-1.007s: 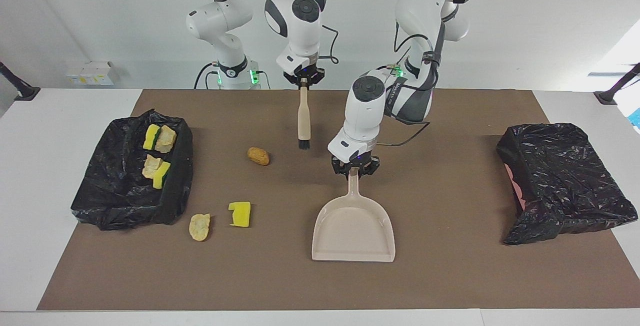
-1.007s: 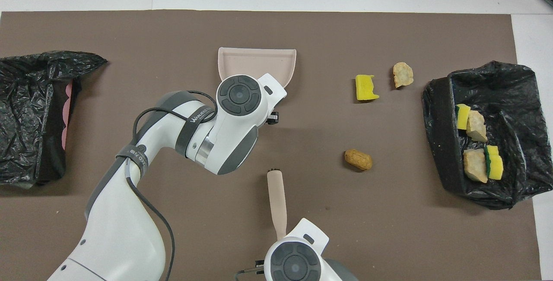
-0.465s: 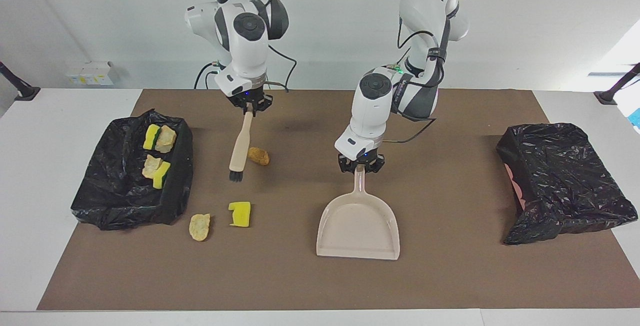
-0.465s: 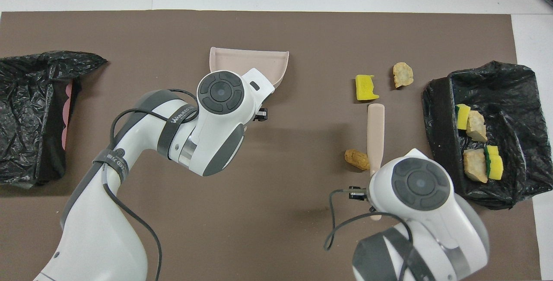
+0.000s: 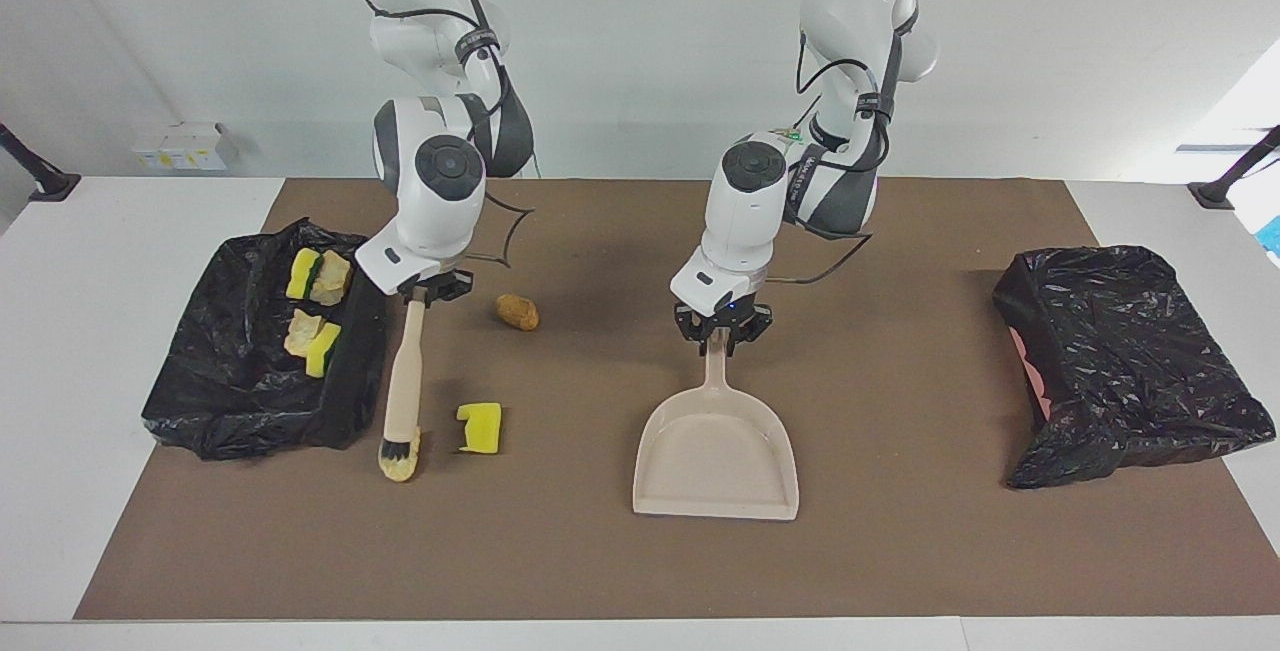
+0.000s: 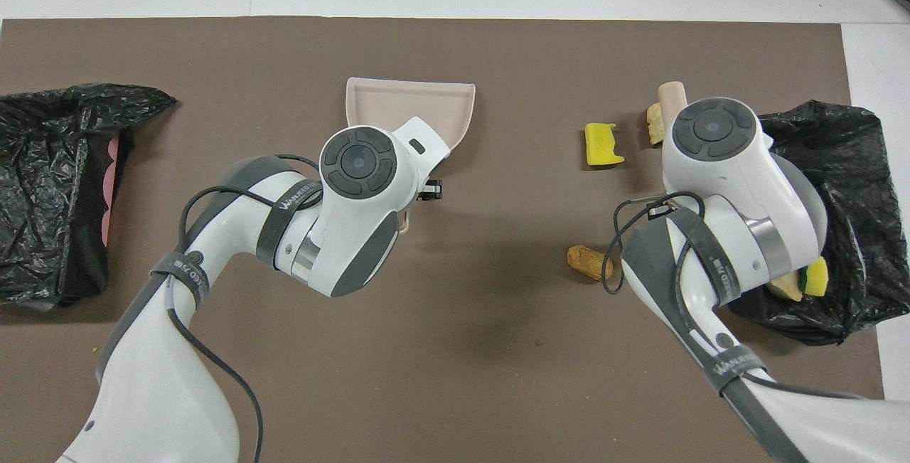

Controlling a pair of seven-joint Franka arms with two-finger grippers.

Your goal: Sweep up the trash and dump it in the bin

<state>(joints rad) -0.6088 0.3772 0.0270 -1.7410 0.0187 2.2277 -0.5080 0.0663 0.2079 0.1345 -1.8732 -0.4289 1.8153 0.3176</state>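
Gripping brush (image 5: 404,376), right tool (image 5: 428,293) closed, bristles above scrap (image 5: 398,466)

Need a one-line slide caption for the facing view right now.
Right end effector holds beige brush above tan bread-like scrap; left end effector holds beige plastic dustpan.

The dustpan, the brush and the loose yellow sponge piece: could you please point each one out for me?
dustpan (image 5: 716,456): facing view, bare floor of the pan.
brush (image 5: 404,381): facing view, middle of the beige handle.
yellow sponge piece (image 5: 483,428): facing view, middle of its top face.
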